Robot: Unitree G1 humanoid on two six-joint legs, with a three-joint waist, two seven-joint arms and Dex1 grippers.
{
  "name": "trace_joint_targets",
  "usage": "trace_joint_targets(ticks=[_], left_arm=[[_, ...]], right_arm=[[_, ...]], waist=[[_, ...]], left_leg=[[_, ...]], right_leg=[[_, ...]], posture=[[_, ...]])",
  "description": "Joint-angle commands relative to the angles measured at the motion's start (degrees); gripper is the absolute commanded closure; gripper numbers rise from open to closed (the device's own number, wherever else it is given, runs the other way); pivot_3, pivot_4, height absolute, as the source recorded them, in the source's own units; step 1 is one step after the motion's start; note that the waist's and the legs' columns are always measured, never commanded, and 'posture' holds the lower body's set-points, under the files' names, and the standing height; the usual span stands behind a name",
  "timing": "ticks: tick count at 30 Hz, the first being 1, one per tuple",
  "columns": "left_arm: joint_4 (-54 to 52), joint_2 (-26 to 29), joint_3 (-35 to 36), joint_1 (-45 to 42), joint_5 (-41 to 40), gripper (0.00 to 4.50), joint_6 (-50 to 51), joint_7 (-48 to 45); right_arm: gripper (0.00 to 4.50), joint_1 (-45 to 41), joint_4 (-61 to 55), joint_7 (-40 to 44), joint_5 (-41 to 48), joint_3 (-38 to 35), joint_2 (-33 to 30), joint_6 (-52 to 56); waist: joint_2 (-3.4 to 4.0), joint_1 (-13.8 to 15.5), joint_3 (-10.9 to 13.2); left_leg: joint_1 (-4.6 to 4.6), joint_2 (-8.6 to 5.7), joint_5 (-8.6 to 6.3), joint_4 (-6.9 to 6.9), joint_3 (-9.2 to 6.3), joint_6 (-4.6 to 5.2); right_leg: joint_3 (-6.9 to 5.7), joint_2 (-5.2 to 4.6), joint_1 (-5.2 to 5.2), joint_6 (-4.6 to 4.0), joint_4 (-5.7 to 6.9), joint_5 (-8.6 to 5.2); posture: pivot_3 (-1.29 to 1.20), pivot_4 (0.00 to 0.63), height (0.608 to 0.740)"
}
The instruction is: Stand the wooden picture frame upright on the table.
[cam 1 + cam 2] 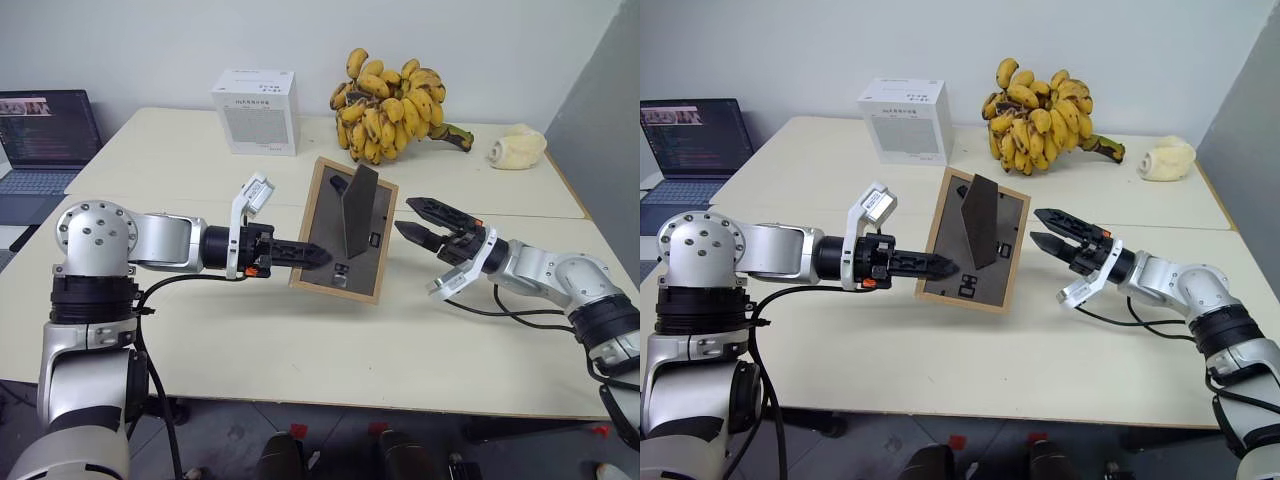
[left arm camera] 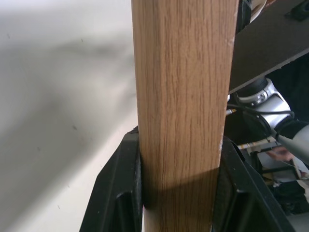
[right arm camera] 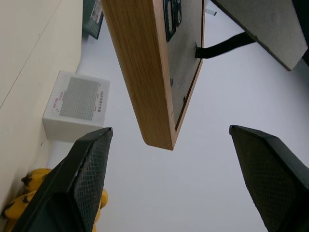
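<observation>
I see the wooden picture frame (image 1: 343,230) tilted over the middle of the table (image 1: 300,350), dark back and folded-out stand facing me. My left gripper (image 1: 300,254) is clamped on its left edge, fingers (image 2: 120,193) pressed on both sides of the wood. My right gripper (image 1: 425,226) hangs just beside the frame's right edge, jaws wide apart. Along the far edge sit a white box (image 1: 256,111), bananas (image 1: 392,107) and a laptop (image 1: 45,140) off the far left corner.
</observation>
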Motion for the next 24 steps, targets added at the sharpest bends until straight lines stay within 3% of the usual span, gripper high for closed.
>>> trace_joint_targets(ticks=[1,15,19,24], left_arm=[[0.2,1.7,-0.3,-3.6,-8.8,3.22,0.3,3.8],[-0.3,6.5,-7.6,-2.9,-25.5,3.22,-7.0,14.4],[-1.2,7.8,-9.0,-2.1,-27.6,3.22,-8.9,15.5],[-1.2,8.4,-9.6,-2.0,-27.6,3.22,-9.6,15.1]], right_arm=[[0.44,-3.9,2.1,-4.4,-1.7,2.5,1.0,0.2],[0.44,-11.2,6.2,-7.9,-1.8,6.8,4.2,0.3],[1.10,-11.6,6.9,-8.5,-1.6,7.3,4.1,0.2],[2.25,-11.7,6.8,-8.7,-1.3,7.4,3.8,-0.2]], waist=[[0.00,-0.2,0.0],[0.00,-0.2,0.0],[0.00,-0.2,0.0],[0.00,-0.2,0.0]], left_leg=[[0.01,-0.03,0.02,0.03,-0.04,0.03],[0.02,-0.05,0.04,0.01,-0.12,0.05],[0.02,-0.06,0.04,0.01,-0.15,0.06],[0.02,-0.08,0.04,0.02,-0.15,0.06]], right_leg=[[-0.01,0.01,0.02,0.02,0.04,0.01],[-0.05,0.00,0.04,0.02,0.09,0.02],[-0.06,0.00,0.04,0.02,0.09,0.02],[-0.06,0.00,0.04,0.02,0.09,0.02]], posture=[[0.00,0.150,0.740],[0.00,0.150,0.740],[0.00,0.150,0.740],[0.00,0.150,0.740]])
